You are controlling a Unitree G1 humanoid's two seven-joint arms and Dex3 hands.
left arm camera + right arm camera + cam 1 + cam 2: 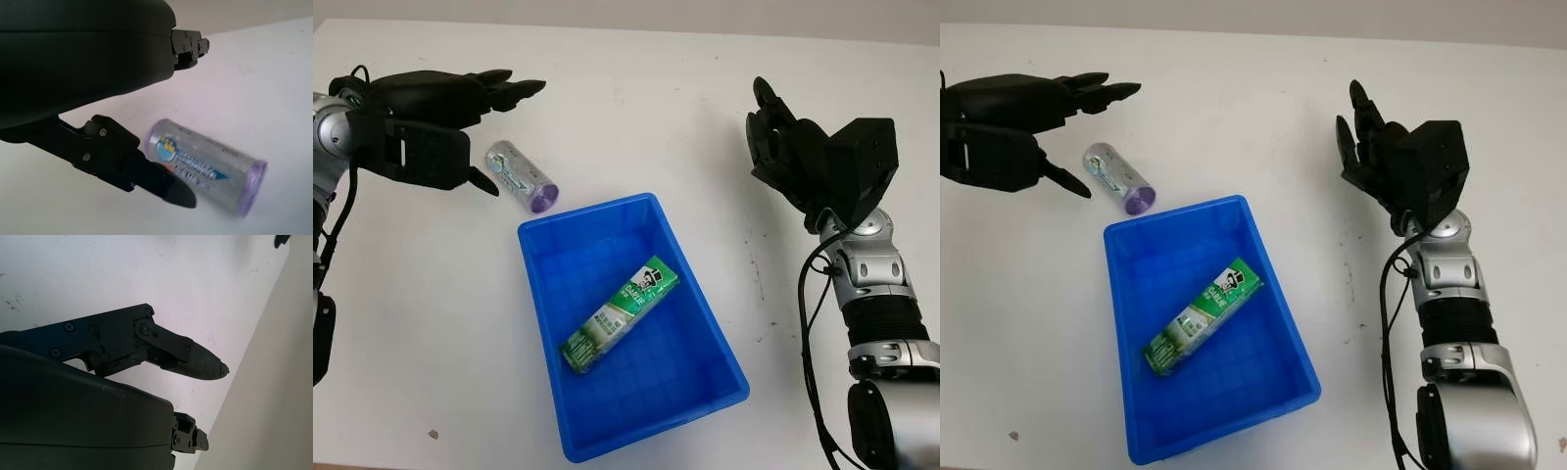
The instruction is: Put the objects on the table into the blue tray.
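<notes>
Currently blue tray (724, 338) sits near table's (636, 88) front edge, green carton (619, 314) lying diagonally inside on tray floor. Clear tube (521, 177) with purple cap lies on table just beyond tray's far left corner, label text too small to read. Left hand (435, 122) open, hovering beside tube near left edge, no contact visible. Right hand (803, 157) open, raised near right edge, holding nothing.

left robot hand (431, 113): black shell, screws | right robot hand (803, 157): black | forearms: silver, black cables
</notes>
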